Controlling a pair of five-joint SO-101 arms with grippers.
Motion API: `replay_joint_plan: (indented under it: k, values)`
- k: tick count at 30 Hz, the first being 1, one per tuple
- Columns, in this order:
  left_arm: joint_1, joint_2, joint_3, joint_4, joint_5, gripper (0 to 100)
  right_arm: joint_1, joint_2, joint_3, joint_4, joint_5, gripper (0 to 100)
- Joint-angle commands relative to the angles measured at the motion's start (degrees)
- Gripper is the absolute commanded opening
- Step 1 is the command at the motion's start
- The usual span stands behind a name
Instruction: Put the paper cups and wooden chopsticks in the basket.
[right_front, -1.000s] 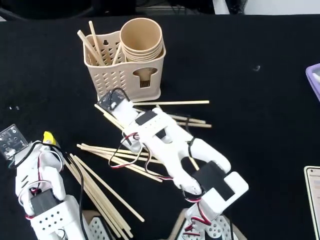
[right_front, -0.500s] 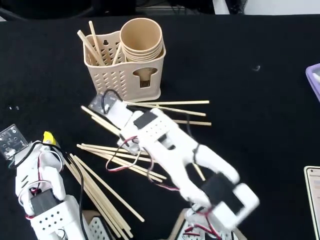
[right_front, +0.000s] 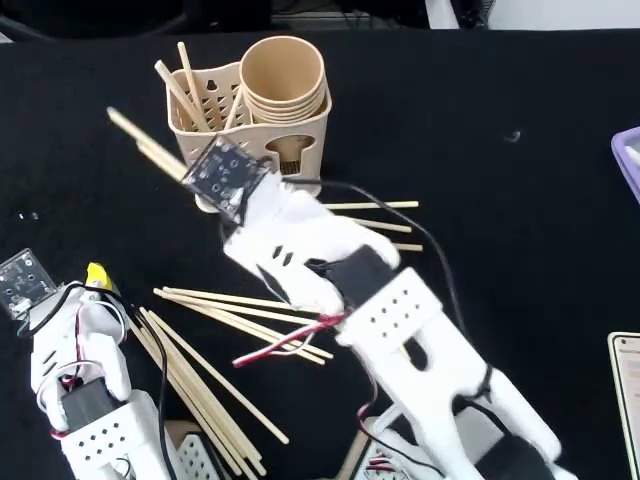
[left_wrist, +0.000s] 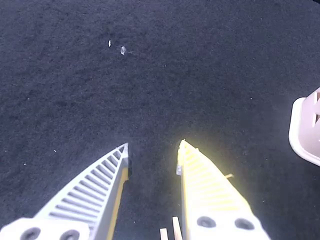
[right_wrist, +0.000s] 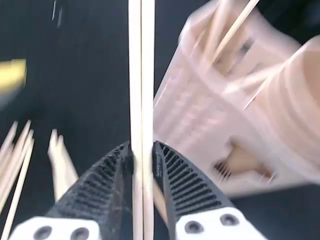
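Blurred basket (right_wrist: 200, 115); perhaps cups (right_wrist: 295, 100) inside

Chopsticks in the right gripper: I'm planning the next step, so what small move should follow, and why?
Probably swing them up over the basket. The right gripper is shut on a pair of chopsticks that sits beside the basket, not yet above its rim.

Table (right_front: 520, 300): covered in matte black fabric, evenly lit. A few small pale specks (left_wrist: 122, 49) lie on the cloth. At the right edge is the corner of a purple container (right_front: 628, 160); nearer along the same edge, a white printed card (right_front: 626, 385). Beyond the far table edge the background is dark, with a white surface (right_front: 560, 12) toward the right.
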Motion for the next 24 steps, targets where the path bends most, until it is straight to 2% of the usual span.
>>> replay_joint_plan:
  k: [1, 6, 13, 19, 24]
  values:
    - [0.1, -0.9, 0.5, -1.2, -0.5, 17, -1.0, -3.5, -2.1, -12.2, -2.3, 1.1]
    - [0.3, -0.9, 0.5, -1.2, -0.5, 17, -0.8, -3.5, -4.4, -28.7, -12.4, 1.1]
    - [0.4, -0.9, 0.5, -1.2, -0.5, 17, -0.5, 5.0, -5.3, -49.0, -12.9, 1.1]
    - [0.2, -0.9, 0.5, -1.2, -0.5, 17, -0.2, 16.1, -13.8, -53.7, -12.8, 1.1]
    - [0.1, -0.9, 0.5, -1.1, -0.5, 17, 3.4, 27.2, -22.0, -53.7, -13.2, 1.1]
